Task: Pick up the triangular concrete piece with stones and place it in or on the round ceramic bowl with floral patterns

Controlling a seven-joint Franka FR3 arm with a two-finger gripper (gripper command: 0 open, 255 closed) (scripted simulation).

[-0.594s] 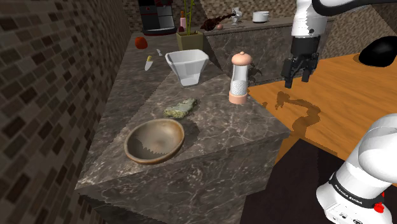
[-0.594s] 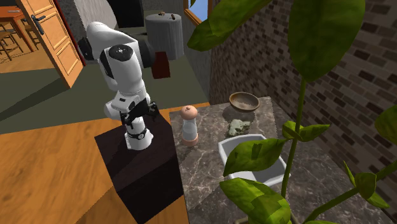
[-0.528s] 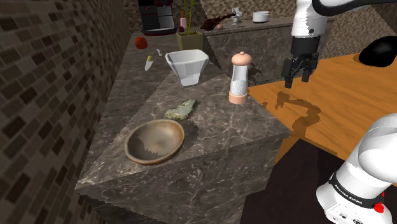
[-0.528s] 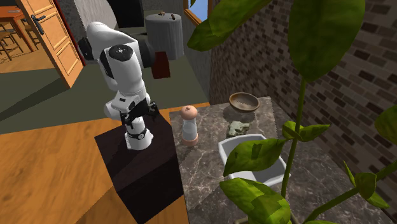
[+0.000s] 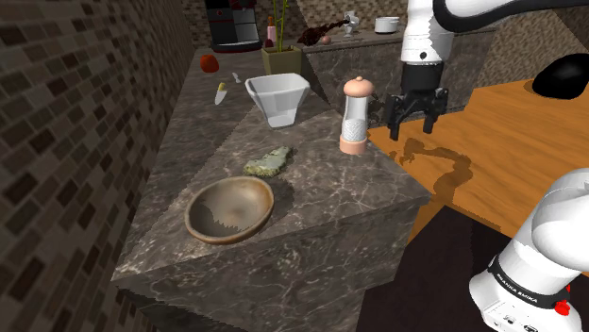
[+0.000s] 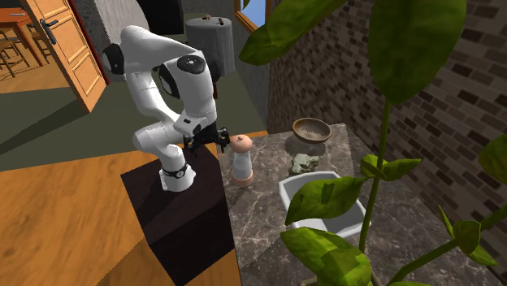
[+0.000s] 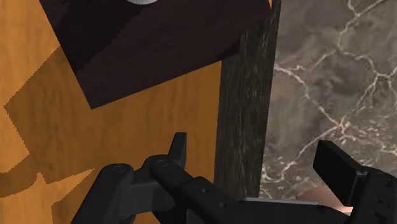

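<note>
The triangular grey-green concrete piece with stones [image 5: 268,162] lies flat on the dark marble counter [image 5: 311,222], just beyond the round brown bowl [image 5: 229,208]. The piece [image 6: 305,162] and the bowl [image 6: 312,128] also appear in the second exterior view. My black gripper [image 5: 412,115] hangs open over the counter's edge, to the right of a pepper mill in the shoulder view, well away from the piece. Its fingers [image 7: 179,149] stand wide apart with nothing between them, straddling the counter edge [image 7: 245,127]. The gripper [image 6: 207,142] is beside the mill in the second exterior view.
A tall pepper mill [image 5: 355,115] stands between gripper and piece. A white square bowl [image 5: 277,98], potted plant [image 5: 281,58], tomato [image 5: 209,62] and small knife [image 5: 220,92] sit further back. Brick wall lines the counter's far side. Large leaves [image 6: 325,199] cover part of the second exterior view.
The arm swung toward the counter, carrying the gripper to the shoulder view's left, next to the pepper mill. The hand also turned. The piece and bowl have not moved.
</note>
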